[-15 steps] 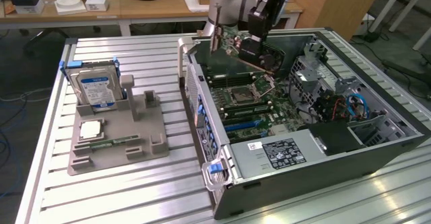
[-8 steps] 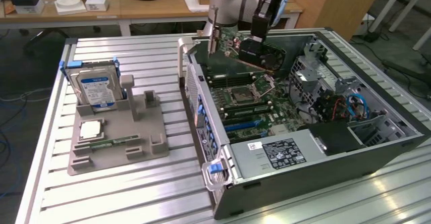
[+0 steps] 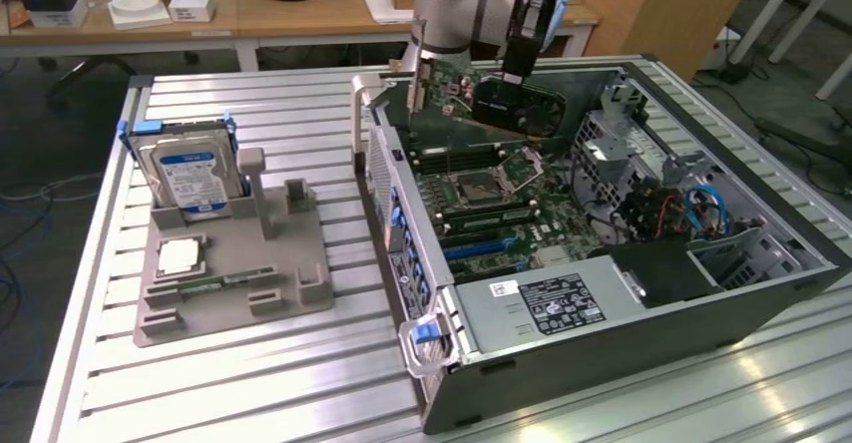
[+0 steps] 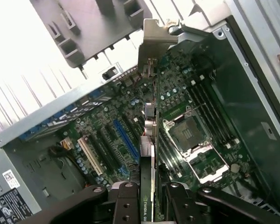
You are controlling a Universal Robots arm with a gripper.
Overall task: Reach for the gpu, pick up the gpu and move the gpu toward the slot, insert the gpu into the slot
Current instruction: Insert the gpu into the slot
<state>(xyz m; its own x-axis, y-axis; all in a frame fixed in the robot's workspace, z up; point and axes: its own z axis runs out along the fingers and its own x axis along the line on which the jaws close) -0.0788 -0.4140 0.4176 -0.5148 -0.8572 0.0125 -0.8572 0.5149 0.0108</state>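
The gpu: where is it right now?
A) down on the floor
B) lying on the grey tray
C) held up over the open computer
C: the end effector grips the gpu above the motherboard inside the open computer case.

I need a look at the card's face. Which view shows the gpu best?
The exterior view: the gpu shows its broad face there, above the motherboard. The wrist view shows it edge-on, clamped in the pincer.

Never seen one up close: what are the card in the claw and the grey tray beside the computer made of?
The gpu: dark matte circuit board, with a shiny metal end bracket. The grey tray: probably plastic, judging by its dull, uniform, blocky look.
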